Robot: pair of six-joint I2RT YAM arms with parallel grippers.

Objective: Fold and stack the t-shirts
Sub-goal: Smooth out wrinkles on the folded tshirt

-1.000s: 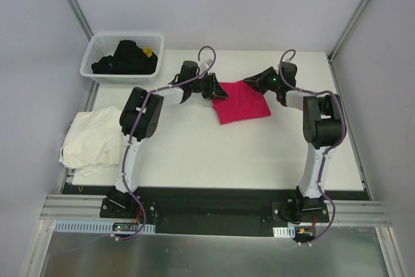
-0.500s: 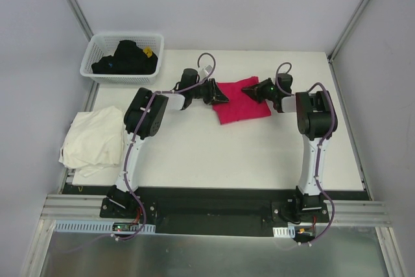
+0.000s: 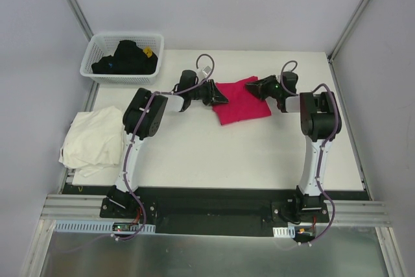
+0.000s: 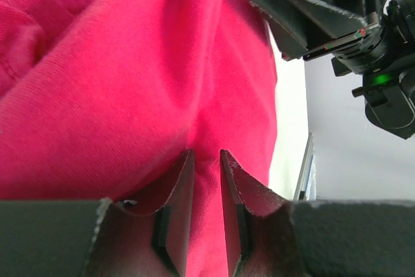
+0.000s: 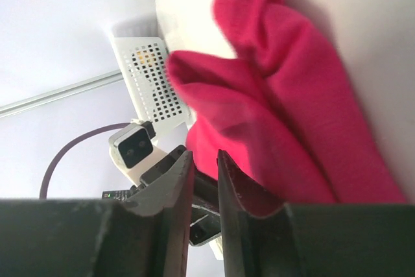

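Gripping the magenta shirt from both sides

Lying at the far middle of the tabletop (image 3: pixel 227 154), the magenta-red t-shirt (image 3: pixel 241 103) is bunched into a rough rectangle. It sits between the two arms' heads, one at each of its far corners.

The left arm (image 3: pixel 146 111) reaches in from the left. Its wrist view shows the left jaws nearly closed, with only a narrow slot between them. A ridge of the magenta cloth runs down into that slot, so they have the shirt pinched at its left edge. The rest of the shirt fills that view beyond the tips.

The right arm (image 3: pixel 318 118) comes in from the right to the shirt's far right corner. The right jaws also stand a narrow slot apart. Folds of magenta cloth lie at their tips and against one finger, and dark parts of the other arm show through the gap. I cannot tell whether any cloth is pinched there.

The cream-white t-shirt (image 3: pixel 94 142) lies crumpled at the near left, well apart from both arms, draped over the tabletop's left edge.

The tabletop is white and matte. At its far left corner stands a white lattice basket (image 3: pixel 87 69) with dark garments (image 3: pixel 126 58) in it. Pale grey walls framed by metal rails close in the left, far and right sides.
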